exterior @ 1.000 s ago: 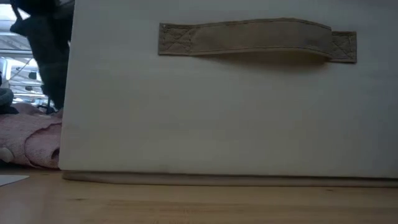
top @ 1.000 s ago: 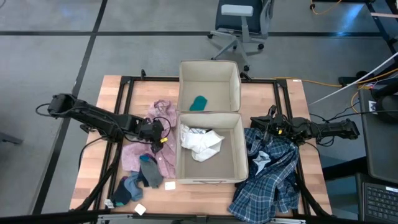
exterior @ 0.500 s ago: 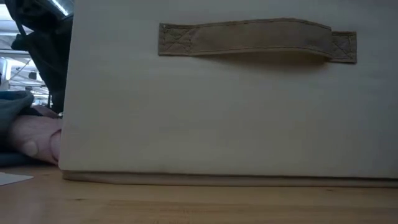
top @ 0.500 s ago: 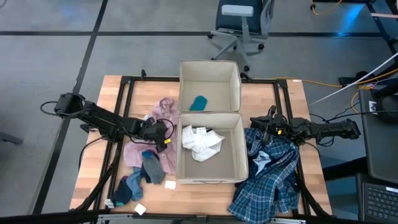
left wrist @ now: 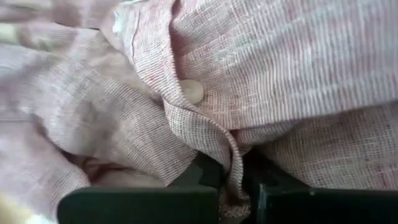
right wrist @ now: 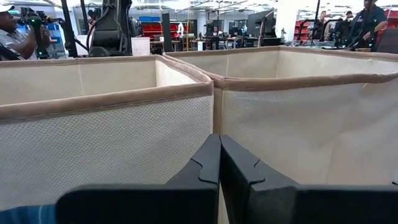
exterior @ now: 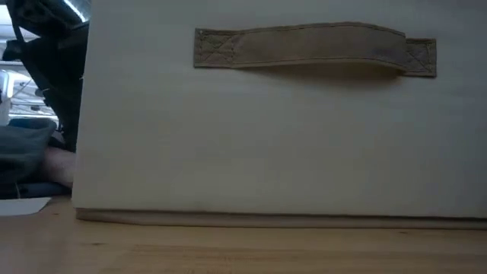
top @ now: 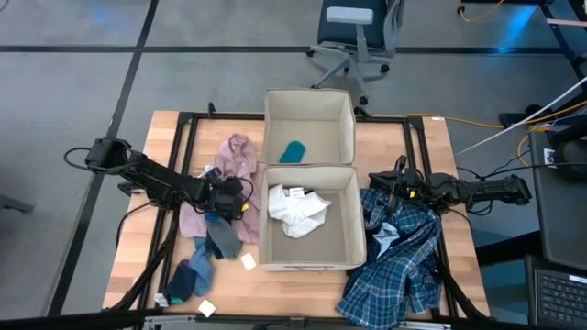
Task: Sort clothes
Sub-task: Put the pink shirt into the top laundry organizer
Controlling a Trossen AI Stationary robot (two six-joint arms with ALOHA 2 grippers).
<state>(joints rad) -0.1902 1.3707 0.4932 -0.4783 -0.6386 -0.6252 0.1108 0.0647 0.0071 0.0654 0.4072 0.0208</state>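
The pink shirt (top: 223, 186) lies bunched on the table left of the two beige bins, and my left gripper (top: 235, 196) is shut on it beside the near bin (top: 351, 240). Up close, the left wrist view shows its weave and a button (left wrist: 193, 91). Grey and blue socks (top: 218, 240) lie on and near the shirt's near end. A white top (top: 295, 207) sits in the near bin and a teal sock (top: 293, 152) in the far bin (top: 309, 99). The blue-white plaid shirt (top: 399, 266) lies to the right, under my shut right gripper (top: 374, 183). My left gripper pinches a raised fold of the pink shirt (left wrist: 234, 155) between its two fingers, below the button. The fingers come slanting down from the table's left. The rest of the shirt lies slack on the table around the hold.
The near bin's front wall with its strap handle (exterior: 312, 47) fills the low view. A small white tag (top: 247, 261) and another (top: 206, 308) lie near the table's front edge. An office chair (top: 353, 37) stands beyond the far edge.
My left gripper has sunk a little onto the pink shirt, tipped further down and shut on a fold of it. The shirt has bunched up, with its far part gathered toward the far bin. The grey sock and the white tag have shifted with the cloth.
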